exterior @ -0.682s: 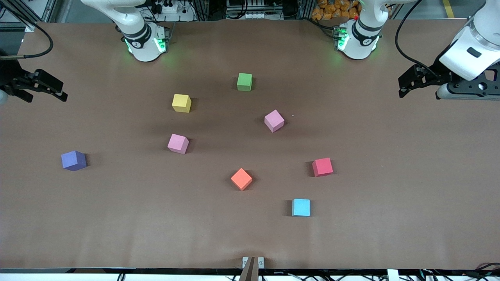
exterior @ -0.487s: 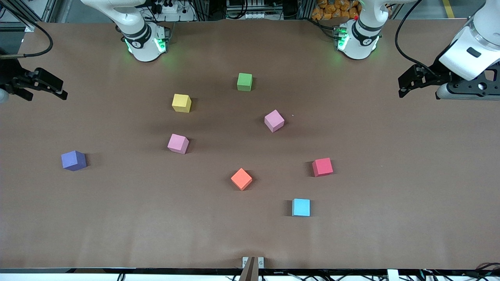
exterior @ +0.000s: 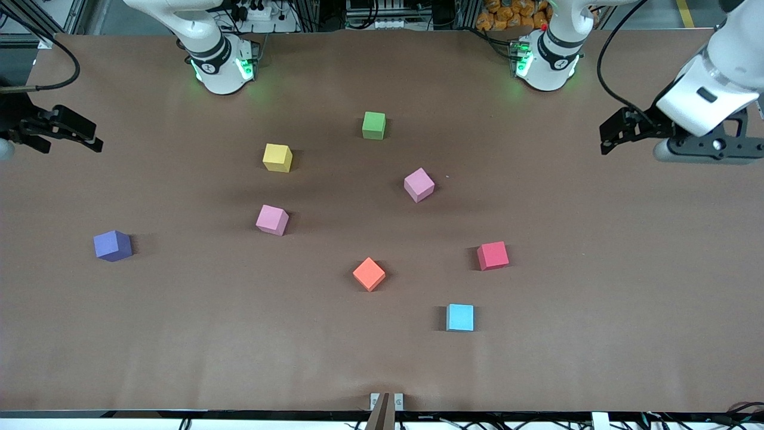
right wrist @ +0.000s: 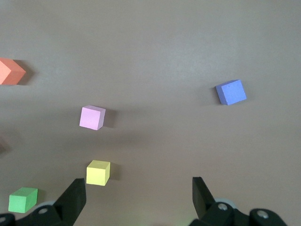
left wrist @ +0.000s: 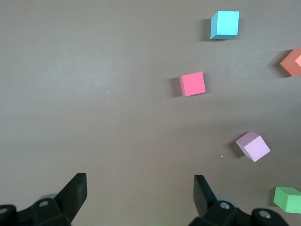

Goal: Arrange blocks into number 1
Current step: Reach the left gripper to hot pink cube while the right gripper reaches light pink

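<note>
Nothing has been gathered yet: the five blocks that should make the numeral lie scattered and well apart over the middle of the brown table (exterior: pixel 597 310), none touching another, so the arranging looks to be at its very start. The green block (exterior: pixel 373 125) sits closest to the robots' bases, the yellow block (exterior: pixel 277 157) a little nearer the front camera and toward the right arm's end, one pink block (exterior: pixel 419 184) near the centre, the second pink block (exterior: pixel 272 220) below the yellow one in the front view, and the red block (exterior: pixel 493 255) nearer the camera toward the left arm's end. Both arms wait out at the table's ends, which leaves the middle free for a first reach. The left gripper (exterior: pixel 615 132) hangs over bare table at its own end, its jaws spread wide and holding nothing, as its wrist view shows with the red and pink blocks ahead of it; the right gripper (exterior: pixel 83 136) hangs over bare table at its end, jaws likewise wide and empty. Three extras share the surface: an orange cube (exterior: pixel 369 274) and a light blue cube (exterior: pixel 460 317) lie among the blocks near the red one, and could crowd a column built down the middle, while a purple cube (exterior: pixel 113 245) sits apart toward the right arm's end.
</note>
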### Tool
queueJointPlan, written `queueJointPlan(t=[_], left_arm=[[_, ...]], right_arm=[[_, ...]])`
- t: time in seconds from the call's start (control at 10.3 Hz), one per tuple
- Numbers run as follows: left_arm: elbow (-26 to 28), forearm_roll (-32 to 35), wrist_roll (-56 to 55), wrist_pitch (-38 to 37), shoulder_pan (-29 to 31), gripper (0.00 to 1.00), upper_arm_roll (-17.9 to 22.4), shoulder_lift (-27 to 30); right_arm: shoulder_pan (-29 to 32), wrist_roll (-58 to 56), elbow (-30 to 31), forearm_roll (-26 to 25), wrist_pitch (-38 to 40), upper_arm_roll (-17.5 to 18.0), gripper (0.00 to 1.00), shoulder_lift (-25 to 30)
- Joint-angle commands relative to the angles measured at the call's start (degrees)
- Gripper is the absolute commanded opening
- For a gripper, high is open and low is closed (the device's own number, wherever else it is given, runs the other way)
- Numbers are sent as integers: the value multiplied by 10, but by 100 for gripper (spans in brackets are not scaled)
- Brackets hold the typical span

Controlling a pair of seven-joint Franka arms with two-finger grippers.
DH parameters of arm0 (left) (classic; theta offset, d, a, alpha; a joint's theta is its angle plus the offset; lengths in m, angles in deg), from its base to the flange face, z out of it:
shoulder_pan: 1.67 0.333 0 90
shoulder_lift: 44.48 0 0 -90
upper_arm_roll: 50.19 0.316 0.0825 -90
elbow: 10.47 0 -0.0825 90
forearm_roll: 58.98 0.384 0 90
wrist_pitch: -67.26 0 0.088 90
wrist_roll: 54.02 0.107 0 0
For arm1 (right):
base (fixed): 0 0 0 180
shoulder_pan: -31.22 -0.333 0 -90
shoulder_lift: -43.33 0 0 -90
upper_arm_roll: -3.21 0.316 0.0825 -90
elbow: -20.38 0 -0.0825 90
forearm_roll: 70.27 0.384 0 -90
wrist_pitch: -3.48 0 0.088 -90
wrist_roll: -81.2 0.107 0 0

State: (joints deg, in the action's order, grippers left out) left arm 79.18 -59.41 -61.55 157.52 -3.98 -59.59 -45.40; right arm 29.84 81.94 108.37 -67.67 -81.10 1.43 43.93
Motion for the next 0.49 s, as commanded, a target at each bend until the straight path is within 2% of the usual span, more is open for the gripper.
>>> queueJointPlan(t=[0.0, 0.19, 0.39], left_arm=[[5, -6, 4, 38, -7, 100, -13, -38], [7, -5, -32, 70, -9, 100, -40, -86], [7, 7, -97, 107, -22, 100, -59, -137]], right_arm=[[-1, -7, 18, 0, 0, -1, 100, -13], [-3, -6, 37, 6, -6, 1, 100, -45], [-3, 10, 72, 8, -48, 36, 100, -73]])
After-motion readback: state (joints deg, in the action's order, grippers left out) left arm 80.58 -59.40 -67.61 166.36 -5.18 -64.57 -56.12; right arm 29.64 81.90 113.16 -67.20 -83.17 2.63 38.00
